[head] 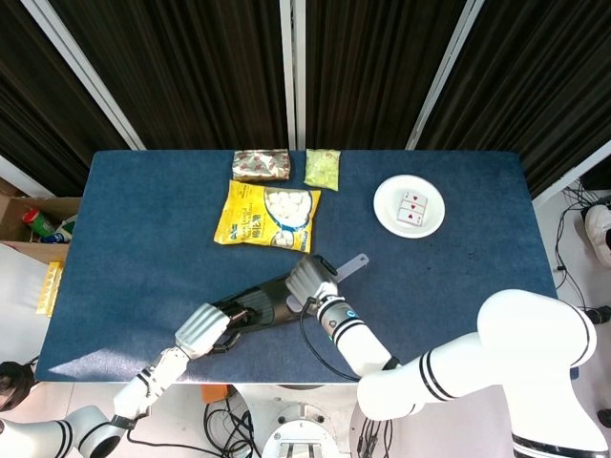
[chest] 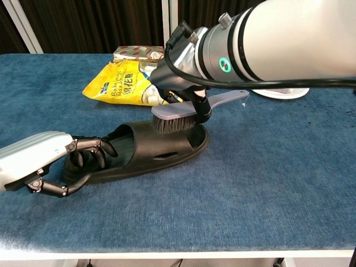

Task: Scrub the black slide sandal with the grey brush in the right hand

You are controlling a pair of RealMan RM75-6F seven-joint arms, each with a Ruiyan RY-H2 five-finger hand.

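**Scrubbing under way at the sandal's strap**

Dark curtains hang behind a blue worktop (head: pixel 143 229) that carries the sandal (chest: pixel 150 147) near its front edge, a little left of centre. Farther back lie a yellow snack bag (head: pixel 265 215), two smaller packets and a white plate (head: pixel 409 205) off to the right.

Judging by where things sit, the scrubbing is in progress rather than finished. The brush (chest: pixel 178 115) is at the sandal's strap, with its bristles over the top of it. Whether the sole is any cleaner cannot be told; the black rubber shows no visible dirt or foam. The left end of the footbed looks like what remains to be covered, though that is a guess from the brush's present spot.

The right hand (chest: pixel 181 83) is wrapped around the brush near its head, fingers closed on the back of it, with the grey handle sticking out to the right. The forearm comes in from the right and angles down toward the sandal.

The left hand (chest: pixel 53 161) holds the sandal's left end. Its dark fingers (chest: pixel 92 150) curl over the edge into the footbed and the thumb lies along the near rim, pinning the sandal flat on the worktop.
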